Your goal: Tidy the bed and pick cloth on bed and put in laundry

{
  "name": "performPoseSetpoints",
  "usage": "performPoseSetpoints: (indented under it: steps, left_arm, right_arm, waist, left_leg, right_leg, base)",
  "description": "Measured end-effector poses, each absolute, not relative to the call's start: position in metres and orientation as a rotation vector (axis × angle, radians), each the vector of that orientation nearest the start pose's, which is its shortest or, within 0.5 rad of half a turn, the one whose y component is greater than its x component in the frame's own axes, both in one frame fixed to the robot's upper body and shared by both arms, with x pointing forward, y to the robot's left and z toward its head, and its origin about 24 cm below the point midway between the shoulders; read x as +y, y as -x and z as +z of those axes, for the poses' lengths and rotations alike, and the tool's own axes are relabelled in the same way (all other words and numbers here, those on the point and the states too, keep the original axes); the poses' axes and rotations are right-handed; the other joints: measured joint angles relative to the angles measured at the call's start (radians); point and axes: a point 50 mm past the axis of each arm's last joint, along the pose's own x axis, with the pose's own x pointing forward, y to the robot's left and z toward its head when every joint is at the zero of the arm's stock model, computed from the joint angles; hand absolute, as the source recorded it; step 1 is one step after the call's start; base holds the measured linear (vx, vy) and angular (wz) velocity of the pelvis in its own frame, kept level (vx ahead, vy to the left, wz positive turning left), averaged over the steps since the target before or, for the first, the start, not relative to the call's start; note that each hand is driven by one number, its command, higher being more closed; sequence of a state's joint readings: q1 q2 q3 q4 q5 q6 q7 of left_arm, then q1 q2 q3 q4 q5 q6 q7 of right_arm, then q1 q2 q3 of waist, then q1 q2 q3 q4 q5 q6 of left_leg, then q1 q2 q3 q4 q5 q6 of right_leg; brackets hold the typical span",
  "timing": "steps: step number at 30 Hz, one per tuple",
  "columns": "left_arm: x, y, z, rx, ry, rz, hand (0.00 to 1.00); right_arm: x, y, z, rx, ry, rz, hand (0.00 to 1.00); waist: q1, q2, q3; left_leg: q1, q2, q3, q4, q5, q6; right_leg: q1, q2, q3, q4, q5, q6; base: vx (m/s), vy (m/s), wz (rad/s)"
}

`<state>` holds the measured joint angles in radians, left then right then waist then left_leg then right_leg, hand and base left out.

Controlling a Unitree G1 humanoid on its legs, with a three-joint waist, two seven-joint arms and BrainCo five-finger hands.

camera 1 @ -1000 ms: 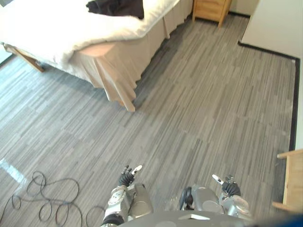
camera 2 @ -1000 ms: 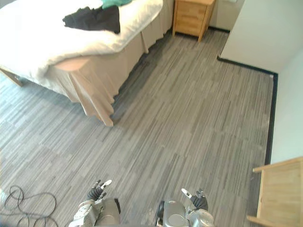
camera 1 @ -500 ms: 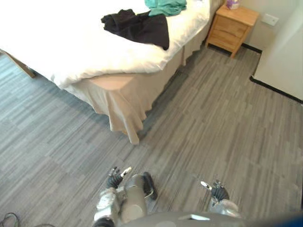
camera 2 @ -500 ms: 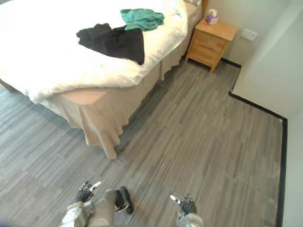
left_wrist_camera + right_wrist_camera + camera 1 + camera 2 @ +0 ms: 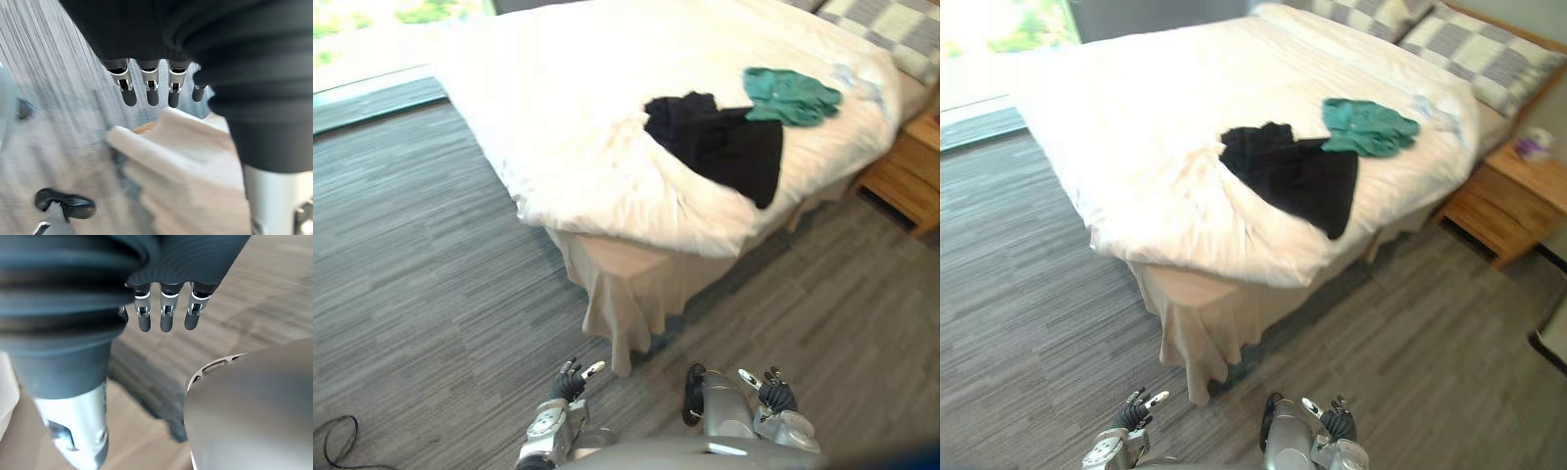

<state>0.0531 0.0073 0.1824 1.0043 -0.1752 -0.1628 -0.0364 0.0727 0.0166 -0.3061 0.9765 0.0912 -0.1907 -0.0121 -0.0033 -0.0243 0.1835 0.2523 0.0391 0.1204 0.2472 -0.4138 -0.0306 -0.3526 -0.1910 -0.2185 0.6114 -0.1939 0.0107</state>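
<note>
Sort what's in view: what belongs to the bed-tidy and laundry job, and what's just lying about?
Job: crumpled black cloth, teal-green cloth, both on the white-quilted bed.
Lying about: checked grey-and-white pillows, light wooden nightstand beside the bed.

Both arms are silver-grey metal with rounded casings. The left hand and right hand each wear a black ribbed cover over the back and wrist. Silver fingers come out of it in a row, each with a small dark slot and a rounded dark tip; the thumb is dark-sleeved, then silver
</note>
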Motion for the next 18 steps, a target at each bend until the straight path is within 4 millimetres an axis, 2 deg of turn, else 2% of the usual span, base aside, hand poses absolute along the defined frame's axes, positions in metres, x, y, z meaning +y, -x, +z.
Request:
performPoseSetpoints:
  steps: [1,3,4,5,6,7,8,9,10,11,12,13,14,16,18]
  left_arm:
    - [0.180,-0.125,-0.149,0.869,0.240,0.263,0.00]
    - [0.172,-0.123,-0.150,0.876,0.271,0.268,0.00]
    - [0.169,-0.124,-0.150,0.873,0.289,0.273,0.00]
    - [0.168,-0.123,-0.151,0.873,0.292,0.272,0.00]
    - [0.169,-0.124,-0.150,0.861,0.291,0.271,0.00]
    - [0.170,-0.125,-0.149,0.844,0.286,0.271,0.00]
    - [0.171,-0.126,-0.148,0.833,0.284,0.272,0.00]
    - [0.172,-0.126,-0.147,0.821,0.282,0.274,0.00]
    - [0.172,-0.126,-0.147,0.813,0.280,0.275,0.00]
    - [0.172,-0.126,-0.147,0.812,0.280,0.275,0.00]
    - [0.170,-0.125,-0.148,0.824,0.284,0.272,0.00]
    - [0.171,-0.125,-0.148,0.827,0.281,0.272,0.00]
    - [0.172,-0.126,-0.148,0.829,0.274,0.268,0.00]
    - [0.178,-0.124,-0.149,0.853,0.241,0.252,0.00]
    - [0.182,-0.122,-0.150,0.863,0.237,0.257,0.00]
  right_arm:
    - [-0.193,-0.124,-0.145,0.833,-0.200,-0.364,0.00]
    - [-0.202,-0.128,-0.144,0.835,-0.170,-0.365,0.00]
    - [-0.205,-0.127,-0.144,0.844,-0.159,-0.367,0.00]
    - [-0.206,-0.125,-0.145,0.853,-0.154,-0.369,0.00]
    - [-0.206,-0.121,-0.147,0.875,-0.158,-0.380,0.00]
    - [-0.205,-0.116,-0.150,0.905,-0.151,-0.374,0.00]
    - [-0.205,-0.113,-0.152,0.921,-0.142,-0.366,0.00]
    - [-0.203,-0.110,-0.154,0.945,-0.131,-0.352,0.00]
    - [-0.202,-0.110,-0.154,0.947,-0.126,-0.344,0.00]
    - [-0.202,-0.110,-0.154,0.946,-0.121,-0.339,0.00]
    - [-0.205,-0.111,-0.153,0.943,-0.117,-0.343,0.00]
    - [-0.206,-0.111,-0.153,0.945,-0.112,-0.343,0.00]
    - [-0.204,-0.112,-0.154,0.947,-0.113,-0.335,0.00]
    - [-0.199,-0.109,-0.156,0.962,-0.123,-0.330,0.00]
    - [-0.198,-0.108,-0.156,0.966,-0.128,-0.332,0.00]
  waist:
    - [-0.006,0.010,-0.001]
    - [-0.008,0.049,-0.006]
    - [-0.011,0.064,-0.009]
    - [-0.011,0.066,-0.008]
    - [-0.013,0.067,-0.007]
    - [-0.012,0.048,0.001]
    - [-0.010,0.040,0.002]
    - [-0.002,0.031,-0.010]
    - [0.001,0.033,-0.013]
    - [-0.001,0.040,-0.016]
    - [-0.012,0.065,-0.025]
    - [-0.008,0.065,-0.030]
    - [-0.008,0.060,-0.036]
    - [-0.011,0.030,-0.040]
    - [-0.009,0.022,-0.037]
  left_leg:
    - [0.009,0.013,0.010,0.002,0.015,-0.027]
    - [-0.012,0.035,0.011,0.036,0.051,-0.060]
    - [-0.056,0.055,0.006,0.118,0.087,-0.079]
    - [-0.084,0.071,0.007,0.177,0.099,-0.086]
    - [-0.121,0.100,0.022,0.269,0.096,-0.087]
    - [-0.135,0.114,0.045,0.296,0.086,-0.089]
    - [-0.142,0.115,0.058,0.290,0.083,-0.089]
    - [-0.167,0.115,0.077,0.250,0.078,-0.088]
    - [-0.194,0.117,0.090,0.171,0.082,-0.088]
    - [-0.212,0.121,0.090,0.112,0.107,-0.086]
    - [-0.253,0.135,0.089,0.000,0.255,-0.075]
    - [-0.259,0.135,0.087,-0.008,0.246,-0.087]
    - [-0.242,0.122,0.088,-0.045,0.261,-0.083]
    - [-0.231,0.095,0.086,-0.109,0.283,-0.079]
    - [-0.232,0.086,0.081,-0.110,0.287,-0.078]
  right_leg:
    - [-0.008,0.001,-0.011,0.044,-0.046,-0.017]
    - [-0.007,0.019,-0.029,0.051,-0.078,-0.036]
    - [0.024,0.030,-0.046,0.013,-0.084,-0.047]
    - [0.054,0.038,-0.053,-0.024,-0.084,-0.047]
    - [0.138,0.051,-0.078,-0.110,-0.074,-0.049]
    - [0.225,0.051,-0.100,-0.181,-0.059,-0.049]
    - [0.258,0.050,-0.101,-0.210,-0.053,-0.046]
    - [0.298,0.046,-0.102,-0.254,-0.046,-0.038]
    - [0.315,0.042,-0.105,-0.272,-0.041,-0.030]
    - [0.318,0.043,-0.111,-0.279,-0.038,-0.025]
    - [0.321,0.059,-0.127,-0.290,-0.034,-0.008]
    - [0.321,0.058,-0.125,-0.302,-0.035,0.007]
    - [0.326,0.048,-0.126,-0.319,-0.024,0.023]
    - [0.329,0.034,-0.131,-0.354,-0.014,0.038]
    - [0.351,0.029,-0.146,-0.386,0.003,0.051]
  base:
    - [0.55,-0.314,0.04]
    - [0.49,-0.249,0.04]
    - [0.45,-0.212,0.04]
    - [0.43,-0.210,0.27]
    - [0.43,-0.219,0.48]
    - [0.34,-0.177,0.52]
    - [0.31,-0.118,0.38]
    - [0.20,-0.019,0.09]
    - [0.24,-0.008,0.02]
    - [0.19,0.057,0.04]
    - [0.20,0.097,0.04]
    - [0.20,0.112,0.11]
    - [0.16,0.133,0.14]
    - [0.09,0.113,0.21]
    - [0.10,0.091,0.21]
